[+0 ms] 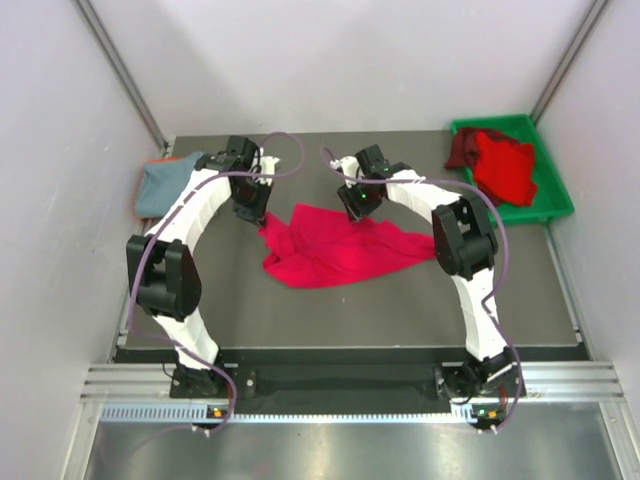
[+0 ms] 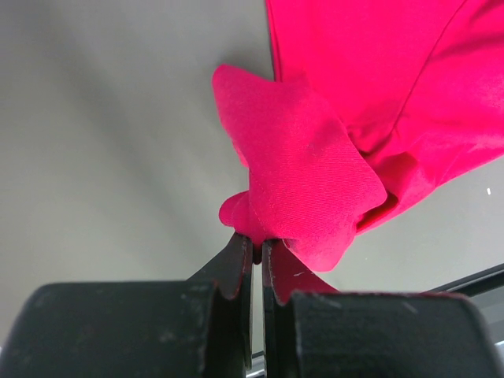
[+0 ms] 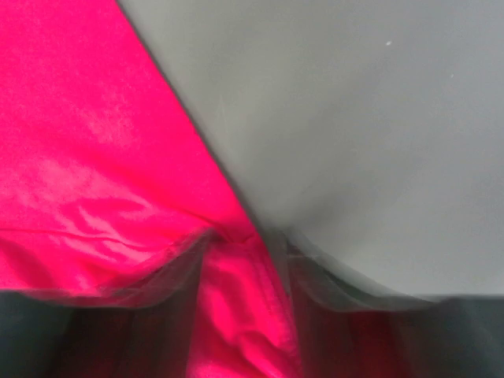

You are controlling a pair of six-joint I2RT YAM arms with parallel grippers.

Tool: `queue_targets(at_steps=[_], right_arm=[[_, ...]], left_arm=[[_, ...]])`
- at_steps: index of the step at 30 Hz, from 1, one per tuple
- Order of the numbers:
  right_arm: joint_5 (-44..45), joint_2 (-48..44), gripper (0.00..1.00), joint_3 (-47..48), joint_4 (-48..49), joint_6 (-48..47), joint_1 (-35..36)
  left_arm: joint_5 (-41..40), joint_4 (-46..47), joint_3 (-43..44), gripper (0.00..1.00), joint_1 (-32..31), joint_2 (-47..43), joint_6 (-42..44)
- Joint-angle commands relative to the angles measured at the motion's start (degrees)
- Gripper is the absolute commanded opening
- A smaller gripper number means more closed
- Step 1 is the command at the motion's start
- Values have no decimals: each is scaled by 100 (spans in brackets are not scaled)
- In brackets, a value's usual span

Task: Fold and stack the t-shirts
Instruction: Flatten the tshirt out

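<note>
Left wrist: red t-shirt (image 2: 315, 181) in gripper (image 2: 256, 253)

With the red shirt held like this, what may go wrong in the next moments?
1. The left gripper pinches only a small bunched corner of the red t-shirt; it may slip out under a pull.
2. The right gripper has cloth between its fingers close to the shirt's edge, in a blurred view; it may catch too little.
</note>
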Motion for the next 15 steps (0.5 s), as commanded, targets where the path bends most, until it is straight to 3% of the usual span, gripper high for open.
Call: queue_targets(at_steps=[1, 3, 8, 15], right_arm=[[205, 65, 27, -96, 26, -137, 119], [310, 65, 0, -105, 43, -137, 154], [494, -75, 0, 219, 52, -68, 137], [749, -672, 0, 1484, 254, 214, -451]], left_arm=[[149, -5, 185, 0, 86, -24, -44], [167, -5, 159, 0, 104, -33, -53], [202, 21, 211, 0, 174, 2, -70], [123, 135, 948, 0, 262, 529, -70]])
